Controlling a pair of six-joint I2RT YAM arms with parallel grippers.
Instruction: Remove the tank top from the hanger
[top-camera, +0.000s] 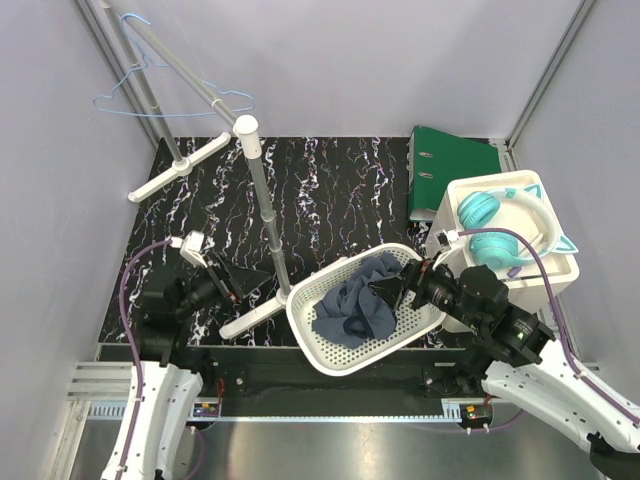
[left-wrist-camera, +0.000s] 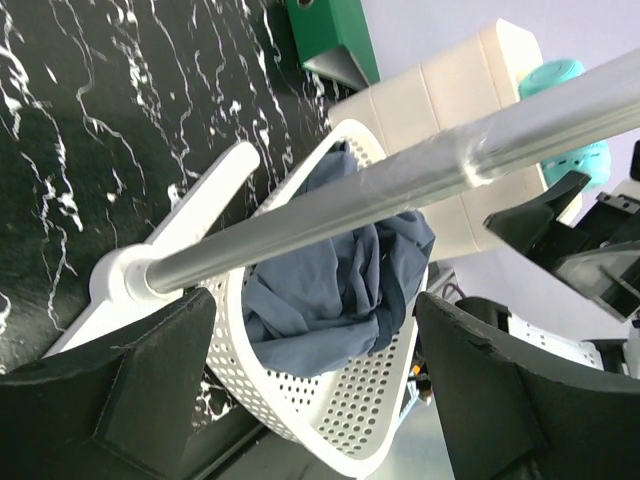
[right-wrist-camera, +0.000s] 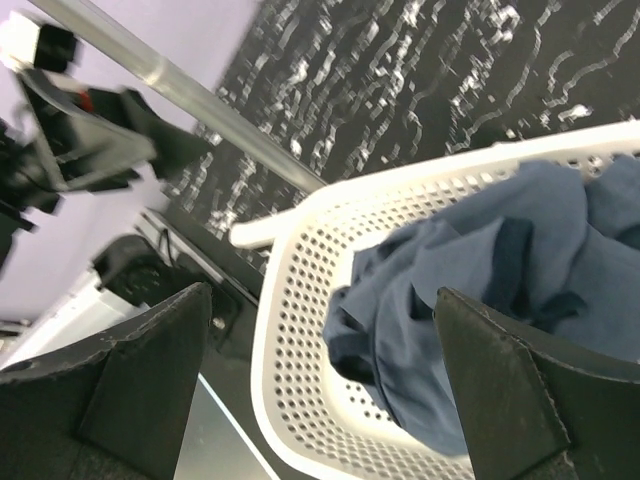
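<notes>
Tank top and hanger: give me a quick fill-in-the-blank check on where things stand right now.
1. The tank top lies crumpled inside the ____ perforated basket.
2. The hanger hangs from the stand's rail with ____ garment on it.
3. The left gripper and the right gripper both have jaws that are ____.

Missing words: white; no; open.

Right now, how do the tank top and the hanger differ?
The tank top is dark navy cloth, crumpled in a heap; the hanger is thin light-blue wire in a neat outline. The tank top lies in the white basket close to the arms; the hanger hangs bare from the rail at the far left. Both are shades of blue.
</notes>
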